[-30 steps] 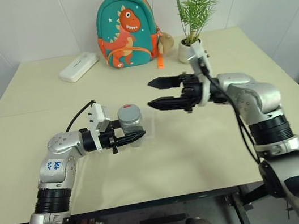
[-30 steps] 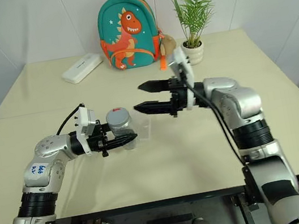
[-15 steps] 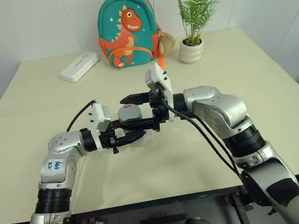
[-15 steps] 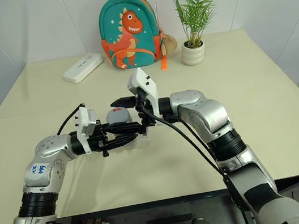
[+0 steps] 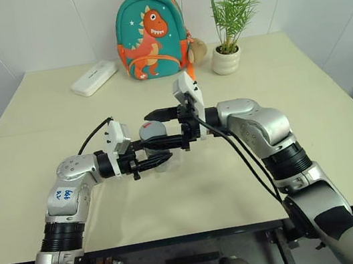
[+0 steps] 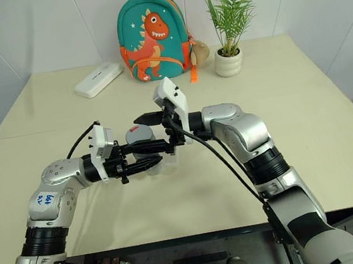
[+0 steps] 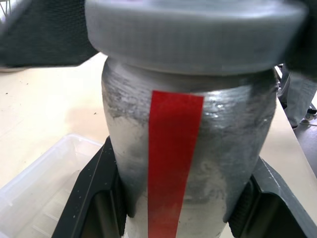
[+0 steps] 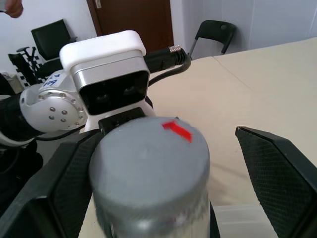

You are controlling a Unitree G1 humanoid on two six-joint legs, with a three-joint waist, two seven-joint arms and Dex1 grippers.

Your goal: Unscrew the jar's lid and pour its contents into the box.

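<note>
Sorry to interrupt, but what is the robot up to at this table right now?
It is working on opening a jar. The left gripper is shut on the jar's body, holding it upright above the table beside a clear box. The right gripper stands open with its fingers on either side of the lid, which is on the jar and not yet gripped.

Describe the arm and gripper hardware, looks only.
Both arms are silver metal with black ribbed joint bands. Left gripper and right gripper have two black fingers each, a white boxy wrist camera and a black cable. The left upper arm bears a handwritten blue-on-white label.
</note>
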